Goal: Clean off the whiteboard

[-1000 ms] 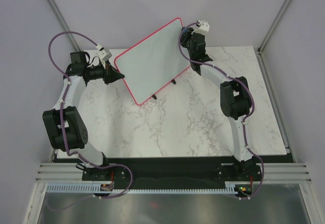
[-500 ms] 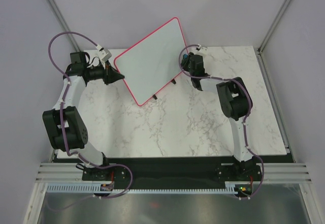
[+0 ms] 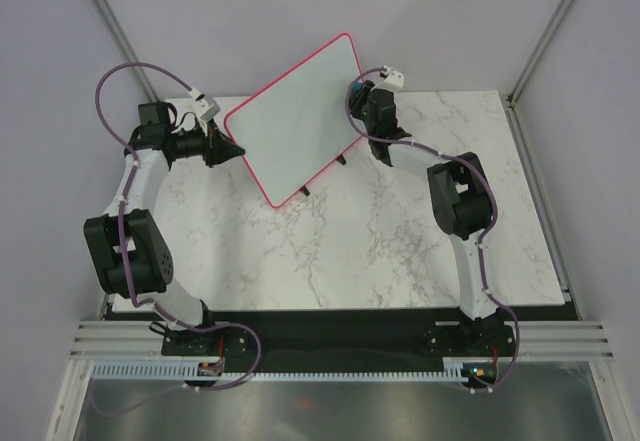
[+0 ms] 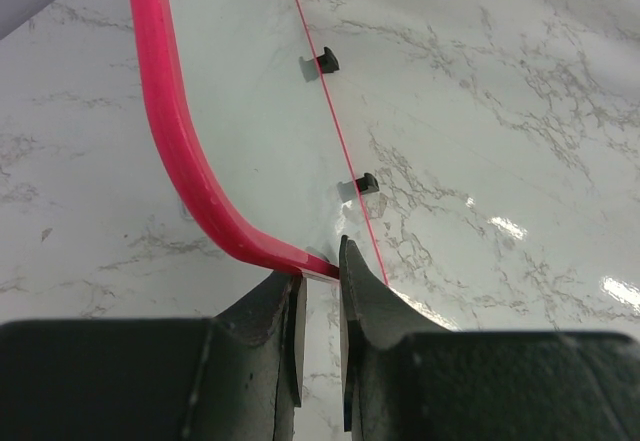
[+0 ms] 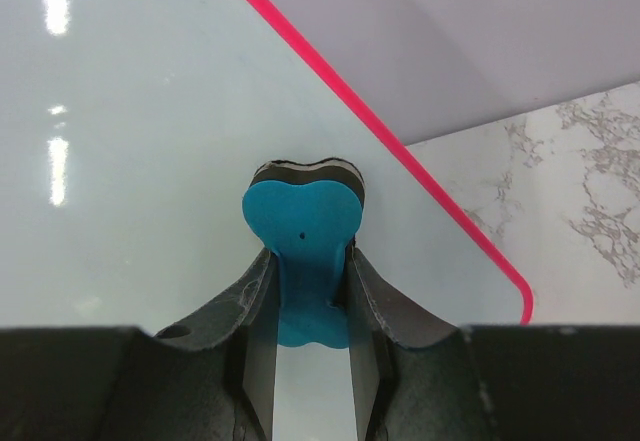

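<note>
1. The left gripper (image 4: pixel 320 266) had its two black fingers closed on the left edge of the pink-red frame, pinching that edge between them.
2. The right gripper (image 5: pixel 310 261) was clamped on the sides of a small blue plastic eraser with a black felt pad (image 5: pixel 303 219). The pad lay against the board's face, close to its right edge.
3. The large white rectangular whiteboard with rounded corners (image 3: pixel 295 121) stood tilted at the far side of the white marble-patterned table (image 3: pixel 400 251), between the two grippers. Its small black feet (image 4: pixel 322 60) were at its lower edge.
4. The step in hand looked like the wiping itself, with one arm bracing and the other rubbing. From above the face seemed blank. The bright white streaks left of the eraser in the right wrist view were only reflections.
5. The next move would call for a flat sweep of the pad across any unwiped area. The push should be gentle enough that the braced edge does not slip.
</note>
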You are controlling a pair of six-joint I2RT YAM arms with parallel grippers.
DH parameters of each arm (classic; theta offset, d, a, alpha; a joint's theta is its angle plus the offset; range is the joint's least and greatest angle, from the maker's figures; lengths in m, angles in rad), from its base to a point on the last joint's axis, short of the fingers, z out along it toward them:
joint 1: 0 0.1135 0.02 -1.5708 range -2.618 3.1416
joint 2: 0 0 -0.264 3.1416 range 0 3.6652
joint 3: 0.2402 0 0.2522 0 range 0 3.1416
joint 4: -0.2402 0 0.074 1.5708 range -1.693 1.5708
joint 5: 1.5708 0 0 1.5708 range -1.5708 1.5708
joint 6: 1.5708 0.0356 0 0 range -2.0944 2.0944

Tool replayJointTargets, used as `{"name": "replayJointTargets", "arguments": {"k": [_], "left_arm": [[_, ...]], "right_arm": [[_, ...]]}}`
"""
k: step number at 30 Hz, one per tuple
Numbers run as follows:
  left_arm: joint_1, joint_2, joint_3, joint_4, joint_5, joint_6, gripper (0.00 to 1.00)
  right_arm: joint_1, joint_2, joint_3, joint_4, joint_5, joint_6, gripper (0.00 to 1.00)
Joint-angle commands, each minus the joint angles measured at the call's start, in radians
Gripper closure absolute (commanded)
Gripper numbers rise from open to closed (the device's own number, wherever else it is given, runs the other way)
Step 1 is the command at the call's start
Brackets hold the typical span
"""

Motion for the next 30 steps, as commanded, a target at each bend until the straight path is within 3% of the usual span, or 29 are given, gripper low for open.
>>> {"name": "replayJointTargets", "arguments": {"k": [1, 11, 22, 30], "left_arm": [[0.002, -0.022, 0.034, 0.073, -0.032, 0.130, 0.98], [-0.001, -0.027, 0.029, 0.070, -0.033, 0.138, 0.98], [0.002, -0.025, 0.032, 0.070, -0.032, 0.138, 0.98], [0.001, -0.030, 0.031, 0.059, -0.030, 0.148, 0.98]], "right_arm": [[0.022, -0.029, 0.056, 0.024, -0.002, -0.002, 1.00], [0.022, 0.012, 0.190, -0.037, 0.062, -0.079, 1.00], [0.022, 0.017, 0.063, -0.018, 0.082, -0.064, 1.00], [0.014, 0.032, 0.069, -0.027, 0.127, -0.093, 1.00]]}}
